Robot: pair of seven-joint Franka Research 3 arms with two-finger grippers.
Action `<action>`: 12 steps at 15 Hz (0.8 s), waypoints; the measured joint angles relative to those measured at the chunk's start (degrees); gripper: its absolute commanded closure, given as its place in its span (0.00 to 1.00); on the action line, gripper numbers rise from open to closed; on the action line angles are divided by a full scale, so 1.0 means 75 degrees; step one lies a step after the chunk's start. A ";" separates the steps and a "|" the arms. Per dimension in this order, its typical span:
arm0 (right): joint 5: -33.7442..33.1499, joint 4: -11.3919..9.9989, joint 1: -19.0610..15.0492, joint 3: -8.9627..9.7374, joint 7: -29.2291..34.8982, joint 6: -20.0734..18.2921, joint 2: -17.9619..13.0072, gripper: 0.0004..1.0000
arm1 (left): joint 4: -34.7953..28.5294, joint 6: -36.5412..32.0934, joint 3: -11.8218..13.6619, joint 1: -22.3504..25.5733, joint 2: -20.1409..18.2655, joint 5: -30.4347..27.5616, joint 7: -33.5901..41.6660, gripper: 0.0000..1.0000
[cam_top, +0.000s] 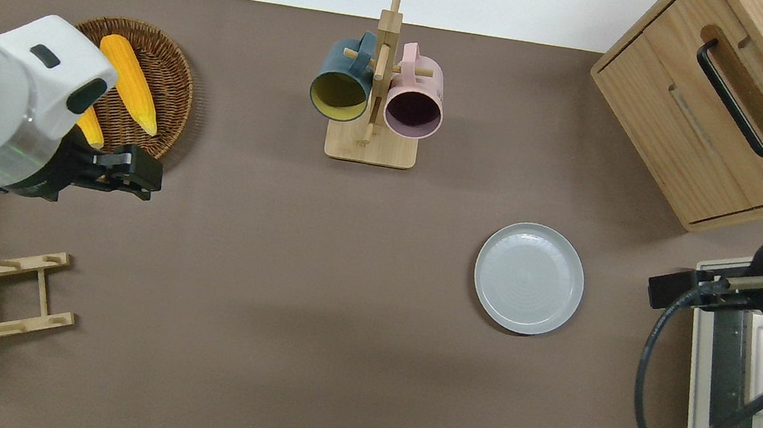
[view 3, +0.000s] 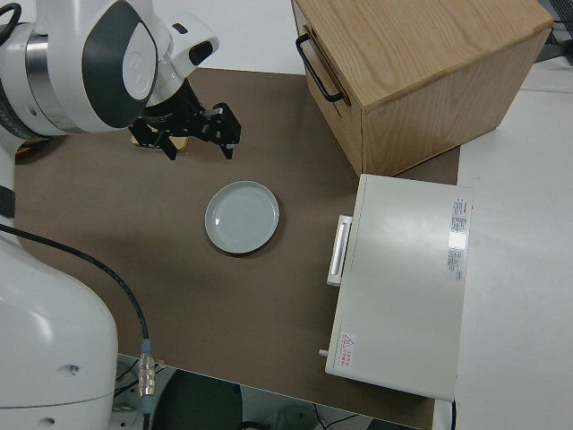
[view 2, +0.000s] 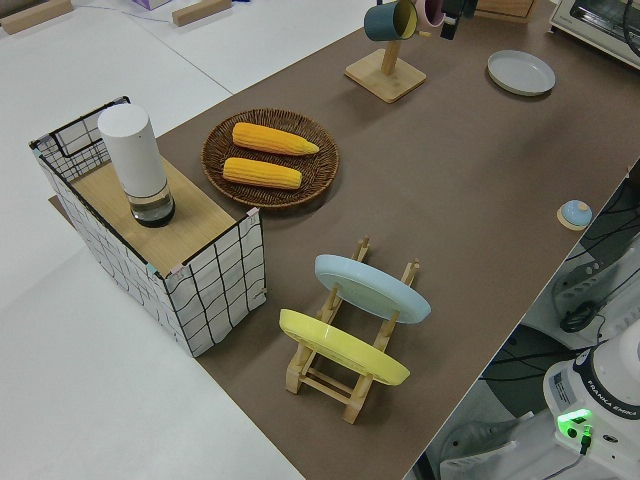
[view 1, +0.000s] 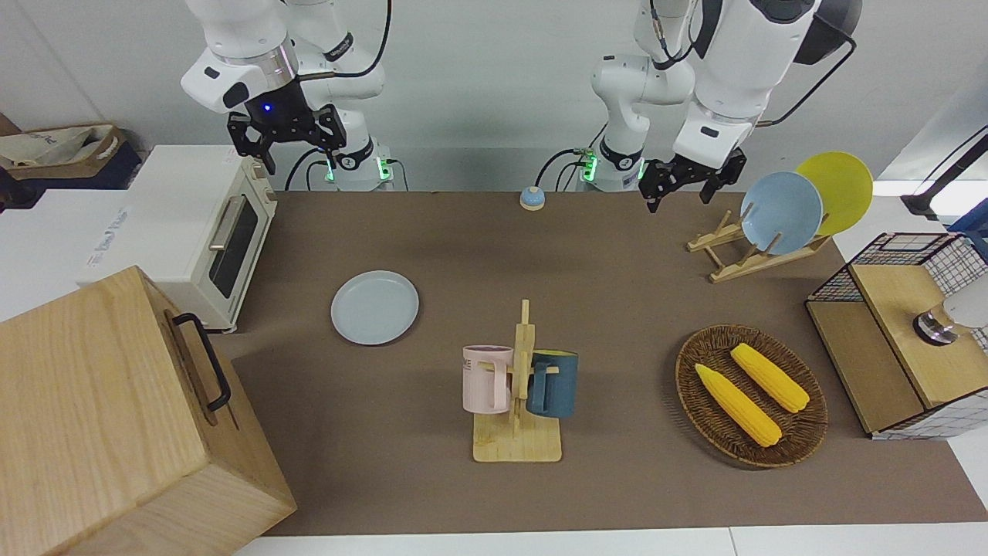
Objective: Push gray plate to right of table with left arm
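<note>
Since the round pale gray-blue plate sits flat on the long matte brown table way off toward the right arm's end from the left arm's black two-finger gripper, the left arm has a long reach to make before any pushing happens. That gripper hangs up in the air with nothing in it, over bare table next to the woven wicker basket holding two yellow corn cobs. Its fingers are spread. The right arm is parked.

How I'd do it: bring the gripper down low on the side of the plate that faces the left arm's end, touch the raised rim, then shove slow and straight. The wooden mug stand with the pink and teal mugs lies along the way, so keep clear of it. Pushing off-center would probably just spin the plate, and the cream toaster oven isn't far past it.
</note>
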 measured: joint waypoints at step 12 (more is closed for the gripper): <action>0.0000 0.0000 0.0000 0.0000 0.0000 0.0000 0.0000 0.02 | -0.0674 -0.0105 0.0010 0.1406 -0.0646 -0.0008 0.2322 0.00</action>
